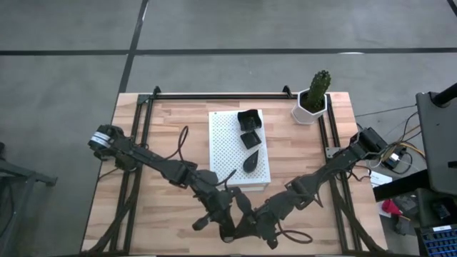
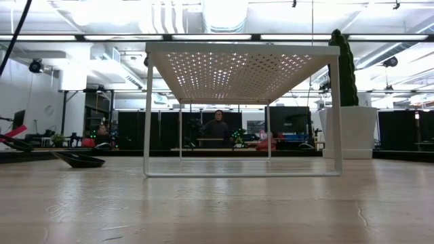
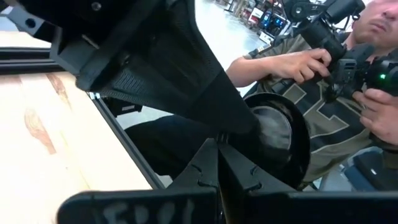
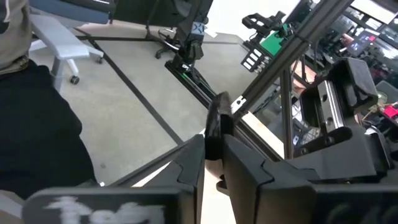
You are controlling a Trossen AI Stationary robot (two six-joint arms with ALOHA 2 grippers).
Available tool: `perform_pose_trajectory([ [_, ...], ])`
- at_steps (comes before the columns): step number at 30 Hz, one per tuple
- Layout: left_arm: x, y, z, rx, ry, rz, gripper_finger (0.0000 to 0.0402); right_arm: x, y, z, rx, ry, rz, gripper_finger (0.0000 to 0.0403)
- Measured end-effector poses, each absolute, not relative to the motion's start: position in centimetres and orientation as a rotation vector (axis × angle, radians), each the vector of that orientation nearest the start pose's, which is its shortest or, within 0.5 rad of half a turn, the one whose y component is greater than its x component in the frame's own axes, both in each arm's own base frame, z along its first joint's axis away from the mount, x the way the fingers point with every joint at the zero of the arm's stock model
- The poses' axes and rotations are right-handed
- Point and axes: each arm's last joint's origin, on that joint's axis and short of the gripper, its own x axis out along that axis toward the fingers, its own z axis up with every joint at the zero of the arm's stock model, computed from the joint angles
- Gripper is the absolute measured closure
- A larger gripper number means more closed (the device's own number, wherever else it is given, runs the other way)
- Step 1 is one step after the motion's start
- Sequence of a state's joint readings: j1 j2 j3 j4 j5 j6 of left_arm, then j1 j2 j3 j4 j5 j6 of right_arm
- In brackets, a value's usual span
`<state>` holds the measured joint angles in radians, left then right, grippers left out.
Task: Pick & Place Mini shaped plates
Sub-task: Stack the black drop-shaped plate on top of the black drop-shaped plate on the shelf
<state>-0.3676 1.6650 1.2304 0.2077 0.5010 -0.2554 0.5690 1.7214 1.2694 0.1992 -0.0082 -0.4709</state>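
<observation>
Workshop vibe here: grey concrete floor (image 1: 235, 32) crossed by dark tape lines (image 1: 214, 51) beyond the wooden table (image 1: 143, 214). Past that table, long ceiling light strips (image 2: 88, 37), dark cluttered benches (image 2: 285, 129), and a person (image 2: 217, 129) standing far back.

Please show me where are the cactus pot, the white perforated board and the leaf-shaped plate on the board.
cactus pot (image 1: 310, 107), high view, on its white hexagonal wall.
white perforated board (image 1: 227, 146), high view, on a bare part of its top.
leaf-shaped plate (image 1: 250, 163), high view, on its dark middle.
</observation>
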Motion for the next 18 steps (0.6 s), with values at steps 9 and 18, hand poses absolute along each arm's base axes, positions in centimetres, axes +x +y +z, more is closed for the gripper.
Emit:
perform_pose_trajectory([
  [9, 35.41, -14.88, 30.03, -0.261, 0.331, -0.827, 0.0401, 33.65, 21.56, 28.64, -0.544, 0.11, 0.629, 0.0392],
  [18, 35.53, -14.81, 30.64, -0.25, 0.296, -0.821, 0.0391, 33.57, 21.48, 29.06, -0.543, 0.091, 0.612, 0.0394],
])
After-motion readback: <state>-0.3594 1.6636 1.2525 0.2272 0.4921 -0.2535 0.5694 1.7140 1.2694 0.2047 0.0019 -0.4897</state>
